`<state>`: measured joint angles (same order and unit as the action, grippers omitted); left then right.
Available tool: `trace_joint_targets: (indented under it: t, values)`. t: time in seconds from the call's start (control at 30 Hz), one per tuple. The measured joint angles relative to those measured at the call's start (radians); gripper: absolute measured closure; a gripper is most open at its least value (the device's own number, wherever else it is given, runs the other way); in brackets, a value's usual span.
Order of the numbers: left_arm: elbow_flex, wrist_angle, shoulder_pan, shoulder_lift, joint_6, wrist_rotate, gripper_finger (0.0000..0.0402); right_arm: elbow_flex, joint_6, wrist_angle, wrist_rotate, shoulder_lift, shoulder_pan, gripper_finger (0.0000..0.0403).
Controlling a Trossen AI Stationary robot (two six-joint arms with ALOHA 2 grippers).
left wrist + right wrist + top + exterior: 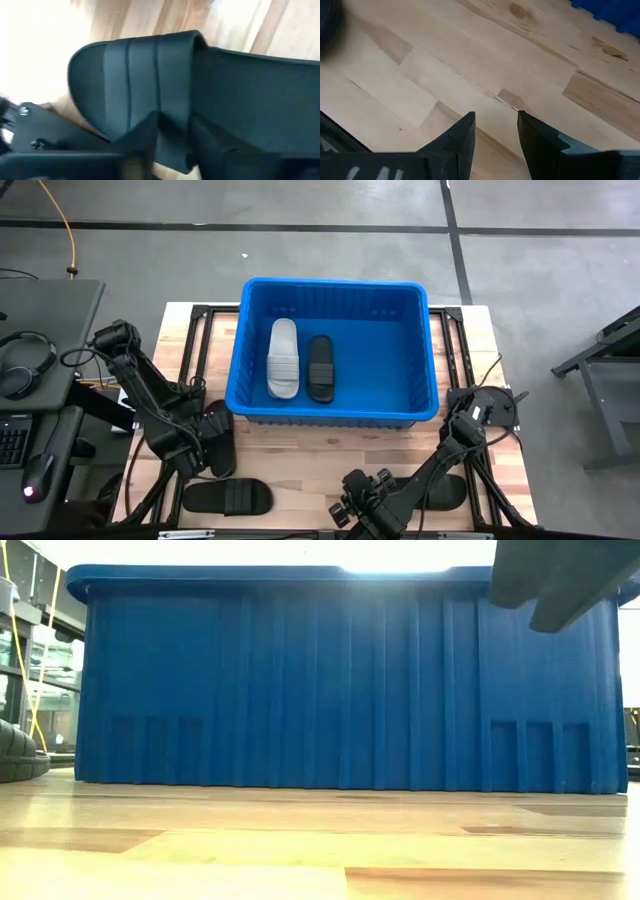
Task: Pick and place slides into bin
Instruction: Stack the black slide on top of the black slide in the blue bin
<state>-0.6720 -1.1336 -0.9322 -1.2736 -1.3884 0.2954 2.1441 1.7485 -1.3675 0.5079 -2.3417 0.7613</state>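
Note:
The blue bin [420, 350] stands at the table's far middle and fills the low view [340, 680]. A light grey slide [283, 358] and a black slide [319, 368] lie side by side on its floor. My left gripper [205, 442] is closing on a black slide [222, 438] just off the bin's near left corner. A second black slide [228, 497] lies sole down at the near left. A third black slide [447, 492] lies under my right arm. My right gripper [496, 135] is open and empty over bare wood near the table's near edge. My left gripper is closing on the black slide's wide strap [172, 125], at the strap's edge, which runs between the two fingers [142, 137]. The fingers come slanting down from the table's left side. Whether the slide's sole is off the table, I cannot tell.
The bin's near wall [300, 690] stands close behind my left gripper. Bare wood lies between the bin and the near edge [330, 450]. A desk with headphones [25, 360] stands left of the table.

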Motion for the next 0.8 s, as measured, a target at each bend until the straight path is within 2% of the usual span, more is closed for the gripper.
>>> trace_joint_targets:
  t: [0.07,0.13,0.33,0.47,0.63,0.8]
  values:
    - [-0.002,0.01,0.028,0.0,0.029,-0.02,0.0364,0.0,0.0,0.007,0.008,0.0,-0.003,0.0265]
    - [-0.003,0.014,0.057,0.003,0.047,-0.031,0.0386,0.0,-0.002,0.009,0.011,0.0,-0.008,0.0265]
    - [-0.041,-0.019,0.085,0.046,0.069,-0.055,0.0397,0.0,-0.021,0.012,0.011,0.0,-0.01,0.0265]
    - [-0.148,-0.155,0.079,0.076,0.071,-0.032,0.0399,0.0,-0.039,0.01,0.011,0.0,-0.015,0.0265]
    - [-0.292,-0.411,0.079,0.088,0.079,-0.026,0.04,0.0,-0.056,0.001,0.019,0.0,-0.023,0.0265]
    - [-0.416,-0.439,0.081,0.105,0.139,-0.021,0.0401,0.0,-0.056,0.0,0.043,0.0,-0.037,0.0265]
